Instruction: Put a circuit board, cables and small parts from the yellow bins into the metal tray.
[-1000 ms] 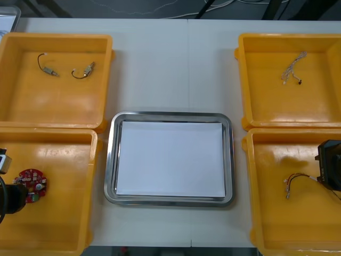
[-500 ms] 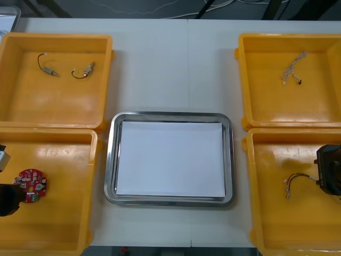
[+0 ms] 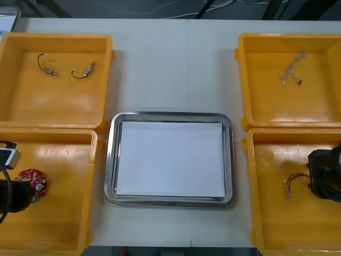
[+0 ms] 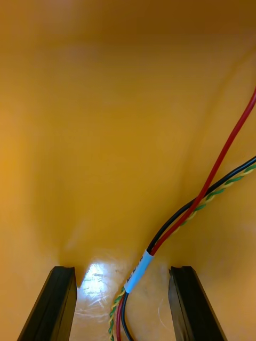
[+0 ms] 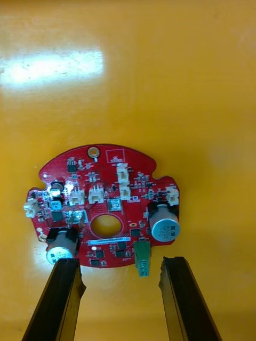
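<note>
A round red circuit board (image 3: pixel 34 177) (image 5: pixel 106 208) lies on the floor of the near left yellow bin (image 3: pixel 58 213). My left gripper (image 3: pixel 10 192) (image 5: pixel 121 262) is open, low over it, with the board's near edge between the fingertips. In the near right yellow bin (image 3: pixel 277 224) lies a red and yellow cable (image 3: pixel 294 181) (image 4: pixel 213 176) bundled with a black wire. My right gripper (image 3: pixel 323 180) (image 4: pixel 122 269) is open, and the cable's white-labelled stretch runs between its fingers. The metal tray (image 3: pixel 170 114), white inside, sits between the bins.
The far left bin (image 3: pixel 16 106) holds two short black cables (image 3: pixel 47 66) (image 3: pixel 83 71) with metal ends. In the far right bin (image 3: pixel 256 106) lies a pale twisted cable (image 3: pixel 293 69). Bare table stretches beyond the tray.
My right gripper slid left, over the cable's middle. My left gripper drew back off the board, then came forward onto its edge again.
</note>
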You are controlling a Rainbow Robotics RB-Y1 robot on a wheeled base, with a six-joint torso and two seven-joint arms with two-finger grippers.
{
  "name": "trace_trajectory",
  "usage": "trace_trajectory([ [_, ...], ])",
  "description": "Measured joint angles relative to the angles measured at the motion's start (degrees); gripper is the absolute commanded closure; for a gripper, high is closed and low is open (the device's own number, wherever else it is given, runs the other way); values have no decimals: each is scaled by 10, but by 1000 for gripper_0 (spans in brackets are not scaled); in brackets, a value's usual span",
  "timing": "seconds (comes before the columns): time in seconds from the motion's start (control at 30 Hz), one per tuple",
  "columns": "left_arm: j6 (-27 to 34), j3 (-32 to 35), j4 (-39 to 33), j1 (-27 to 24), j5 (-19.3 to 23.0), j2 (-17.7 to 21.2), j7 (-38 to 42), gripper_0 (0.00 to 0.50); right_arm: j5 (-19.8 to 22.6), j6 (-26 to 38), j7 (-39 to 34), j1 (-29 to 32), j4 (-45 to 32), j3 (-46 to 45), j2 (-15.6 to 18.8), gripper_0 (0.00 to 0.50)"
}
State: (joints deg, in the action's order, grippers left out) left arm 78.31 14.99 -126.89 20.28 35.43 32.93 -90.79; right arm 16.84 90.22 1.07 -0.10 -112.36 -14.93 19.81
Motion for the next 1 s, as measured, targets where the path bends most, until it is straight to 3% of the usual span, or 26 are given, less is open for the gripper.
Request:
trace_trajectory([
  [0.27, -19, -6, 1, 1, -14, -13, 0, 85, -4, -8, 0, 7, 0, 4, -3, 16],
  [0.3, -21, -6, 1, 1, -15, -15, 0, 86, -6, -8, 0, 7, 0, 4, -3, 72],
  [0.37, -24, -6, 1, 1, -17, -17, 0, 85, -8, -8, 0, 7, 0, 4, -3, 338],
  [0.4, -25, -6, 1, 1, -18, -18, 0, 85, -8, -8, 0, 7, 0, 5, -3, 421],
  [0.47, -28, -6, 1, 2, -19, -20, 0, 85, -8, -8, 0, 9, 0, 5, -3, 500],
  [1.0, -69, -7, 1, 39, -19, -28, 0, 86, -5, 17, 0, 4, -1, 5, -1, 500],
])
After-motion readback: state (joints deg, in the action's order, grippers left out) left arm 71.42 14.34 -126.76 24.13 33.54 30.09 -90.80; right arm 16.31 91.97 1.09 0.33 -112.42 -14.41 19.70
